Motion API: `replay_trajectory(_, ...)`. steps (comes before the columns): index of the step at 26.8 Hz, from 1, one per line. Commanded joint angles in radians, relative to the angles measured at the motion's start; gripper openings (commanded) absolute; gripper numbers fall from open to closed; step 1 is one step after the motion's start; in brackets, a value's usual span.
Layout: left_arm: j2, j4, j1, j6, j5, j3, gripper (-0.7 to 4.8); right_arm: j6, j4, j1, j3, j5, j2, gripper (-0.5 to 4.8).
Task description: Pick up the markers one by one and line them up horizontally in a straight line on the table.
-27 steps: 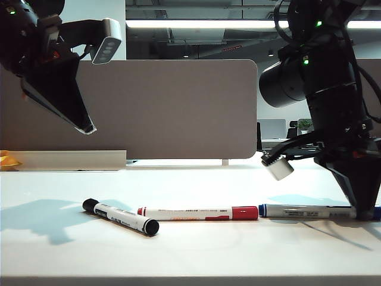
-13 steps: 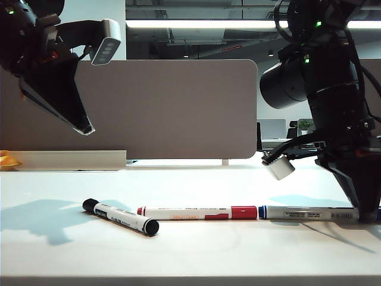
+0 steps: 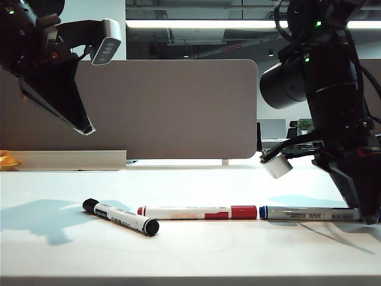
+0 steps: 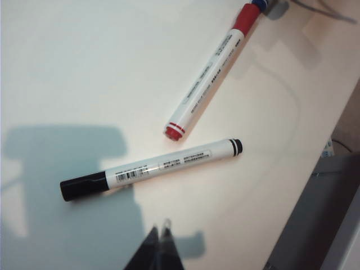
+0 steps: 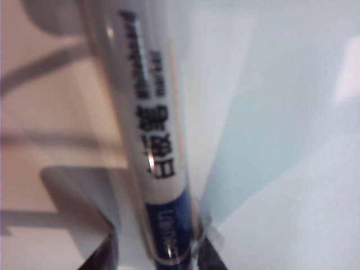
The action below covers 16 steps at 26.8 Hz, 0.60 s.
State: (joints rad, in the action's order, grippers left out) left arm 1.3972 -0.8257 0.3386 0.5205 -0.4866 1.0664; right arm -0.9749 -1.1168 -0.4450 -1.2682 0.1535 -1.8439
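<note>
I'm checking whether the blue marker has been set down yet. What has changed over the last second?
The right hand has loosened around the blue marker, which now lies flat on the table, still end to end with the red marker. The red marker, black marker and raised, shut left hand stayed put.

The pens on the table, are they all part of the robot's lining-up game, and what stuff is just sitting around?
Part of the job:
black marker, lying slanted
red marker and blue marker, end to end
table
right gripper, low at the blue marker's end
left gripper, shut, up in the air

Just there:
grey divider panel
yellow thing at the far left edge
</note>
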Motion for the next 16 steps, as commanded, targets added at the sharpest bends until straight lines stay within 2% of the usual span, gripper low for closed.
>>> replay_trajectory(1,-0.005,0.009,0.0,0.003,-0.004,0.004,-0.06,-0.002,-0.007,0.0,-0.002,-0.006,0.002,1.82)
replay_trajectory(2,-0.005,0.009,0.0,0.003,-0.004,0.004,-0.06,-0.002,-0.006,0.0,-0.002,-0.006,0.002,1.82)
replay_trajectory(5,-0.005,0.007,0.0,0.003,-0.004,0.004,-0.06,-0.002,0.016,0.0,-0.002,0.003,0.002,2.66)
replay_trajectory(16,-0.005,0.003,0.0,0.003,0.002,0.004,-0.06,0.025,0.043,0.0,-0.008,0.005,0.027,2.9)
